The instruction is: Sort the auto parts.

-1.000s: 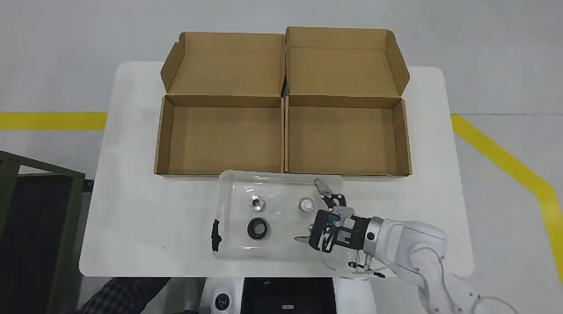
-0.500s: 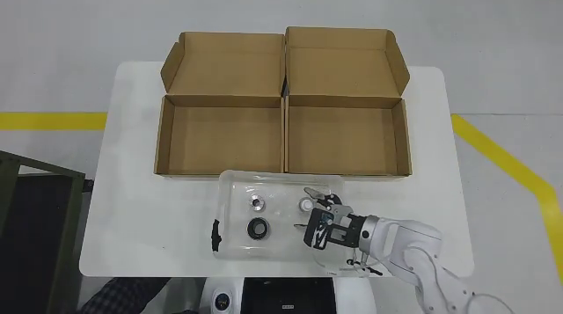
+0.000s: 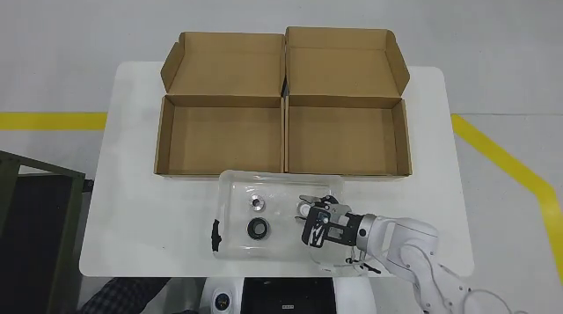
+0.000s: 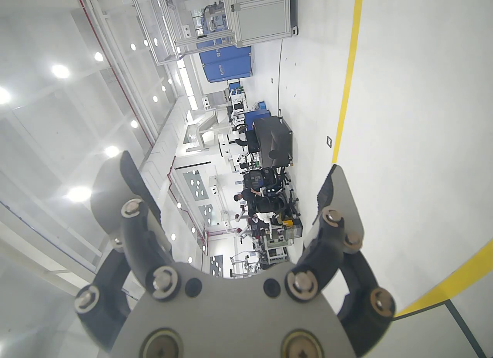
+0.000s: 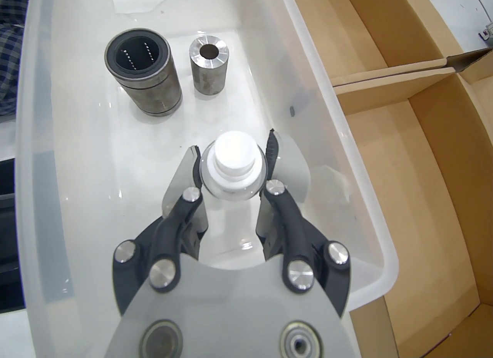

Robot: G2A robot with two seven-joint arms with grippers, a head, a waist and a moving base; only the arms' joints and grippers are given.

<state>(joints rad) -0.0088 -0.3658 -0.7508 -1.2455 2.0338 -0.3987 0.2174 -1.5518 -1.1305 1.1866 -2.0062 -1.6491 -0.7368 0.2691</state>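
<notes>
Right tool [image 5: 233, 145] narrowed around the white part [image 5: 232, 167], which stands upright in the bin [image 5: 319, 78], axis vertical, squarely between the jaws. Contact on both sides looks made, not certain. Left tool [image 4: 229, 162] wide, empty, pointing away from the bin.

A white stepped part [image 5: 233, 165] stands mid-floor in the clear bin [image 5: 308, 66], a dark bearing [image 5: 143, 72] and smaller steel bushing [image 5: 209, 66] upright nearer its left end.

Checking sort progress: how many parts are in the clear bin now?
3 in view: large bearing sleeve, small steel bushing beside it, white stepped part between the right gripper's fingers. The gripper may hide more.
</notes>
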